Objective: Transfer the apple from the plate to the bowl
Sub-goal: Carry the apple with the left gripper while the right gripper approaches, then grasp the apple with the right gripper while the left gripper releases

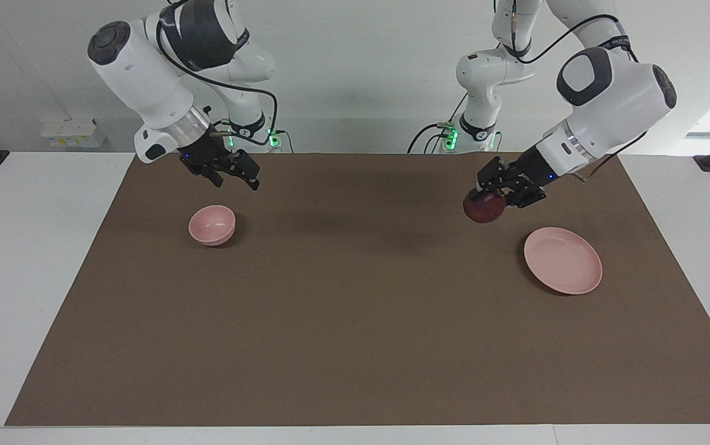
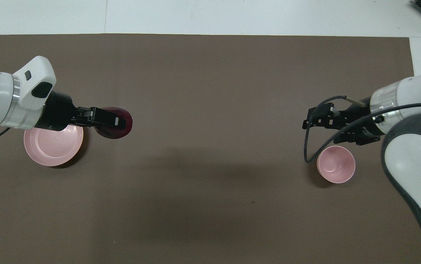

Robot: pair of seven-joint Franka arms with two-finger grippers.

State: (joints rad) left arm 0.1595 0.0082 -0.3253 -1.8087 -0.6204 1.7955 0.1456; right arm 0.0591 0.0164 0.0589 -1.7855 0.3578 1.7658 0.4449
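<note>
The dark red apple (image 1: 484, 209) (image 2: 126, 125) hangs in the air over the brown mat, off the plate, with my left gripper (image 1: 488, 196) (image 2: 116, 121) shut on it. The flat pink plate (image 1: 563, 269) (image 2: 51, 148) lies bare at the left arm's end of the table. At the right arm's end stands the small deep pink bowl (image 1: 212, 225) (image 2: 336, 165), with nothing in it. My right gripper (image 1: 238, 183) (image 2: 320, 131) hangs open over the mat close beside the bowl, holding nothing.
A brown mat (image 1: 355, 346) covers most of the white table (image 1: 33, 259). A black cable (image 2: 311, 146) loops down from the right wrist near the bowl's rim. Nothing else stands on the mat.
</note>
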